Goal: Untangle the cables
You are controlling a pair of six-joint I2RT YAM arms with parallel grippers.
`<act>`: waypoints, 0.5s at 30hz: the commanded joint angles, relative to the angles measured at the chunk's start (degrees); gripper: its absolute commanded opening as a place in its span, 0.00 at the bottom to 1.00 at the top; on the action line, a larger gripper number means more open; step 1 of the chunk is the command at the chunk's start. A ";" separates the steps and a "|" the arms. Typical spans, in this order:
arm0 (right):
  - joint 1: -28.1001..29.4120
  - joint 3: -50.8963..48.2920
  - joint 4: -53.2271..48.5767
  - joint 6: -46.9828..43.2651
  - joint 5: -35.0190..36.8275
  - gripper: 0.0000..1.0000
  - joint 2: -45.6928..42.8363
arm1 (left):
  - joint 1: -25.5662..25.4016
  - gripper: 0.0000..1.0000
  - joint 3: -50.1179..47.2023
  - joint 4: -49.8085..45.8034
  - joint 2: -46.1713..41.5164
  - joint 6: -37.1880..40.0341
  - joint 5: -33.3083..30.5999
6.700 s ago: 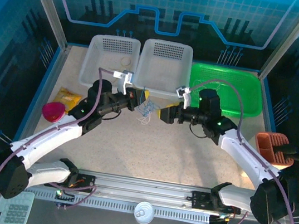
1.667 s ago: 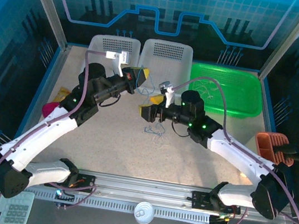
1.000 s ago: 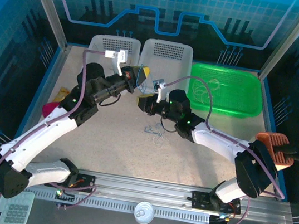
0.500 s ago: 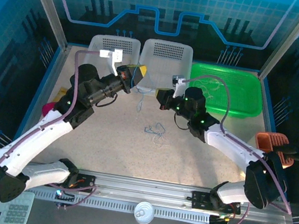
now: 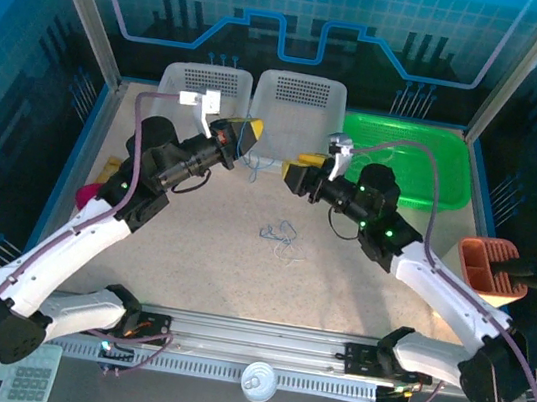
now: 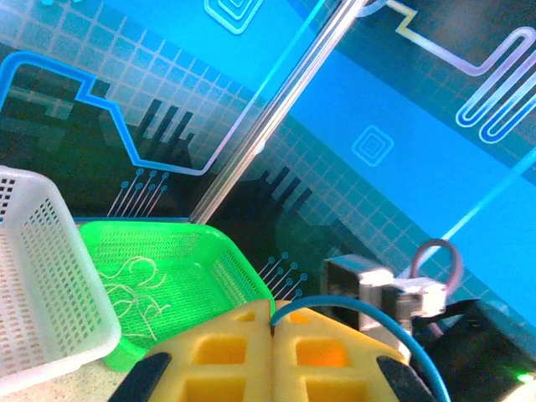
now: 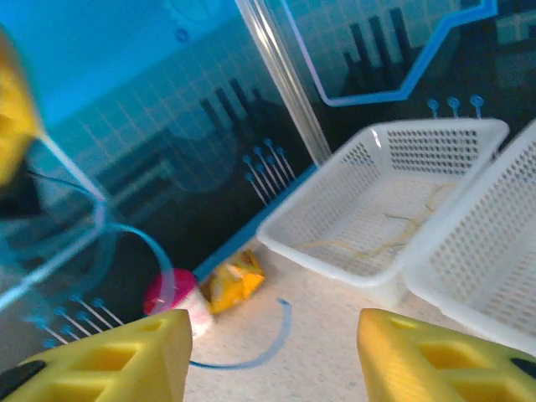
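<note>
A blue cable is arching up out of the left pincer, whose yellow pads are pressing together on it. In the top view this pincer is hovering over the left front part of the middle white basket. In the left wrist view the cable is curving away to the right and dropping out of the picture.

A small tangle of cables, blue with a pale strand beside it, is lying loose on the bench well in front of the same basket.

The right pincer is standing with its two yellow pads wide apart and gripping nothing. It is hanging in front of the basket's right front corner, facing the left pincer. In the right wrist view a blue arc of cable is showing low between the pads, but whether it is touching the bench I cannot tell.

Thin yellowish strands are lying in the other white basket, which is sitting just beside the middle one on its left. Curly white strands are lying in the green basket on its right.

Far to the left of the middle basket, a pink cup and a yellow packet are sitting close together.
</note>
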 commanded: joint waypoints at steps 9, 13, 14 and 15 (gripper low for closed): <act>3.43 1.05 1.92 1.18 -3.96 0.73 -2.95 | 0.45 0.00 -0.76 2.52 0.05 0.43 1.34; 4.19 3.08 4.29 2.31 -4.44 0.73 0.12 | 0.42 0.00 -0.95 2.78 0.05 0.10 1.51; 4.36 3.51 4.70 2.49 -4.59 0.73 0.80 | 0.43 0.00 -1.04 2.86 0.02 0.02 1.51; 4.64 4.01 5.15 2.62 -4.66 0.73 1.50 | 0.45 0.00 -1.17 3.01 0.02 -0.18 1.49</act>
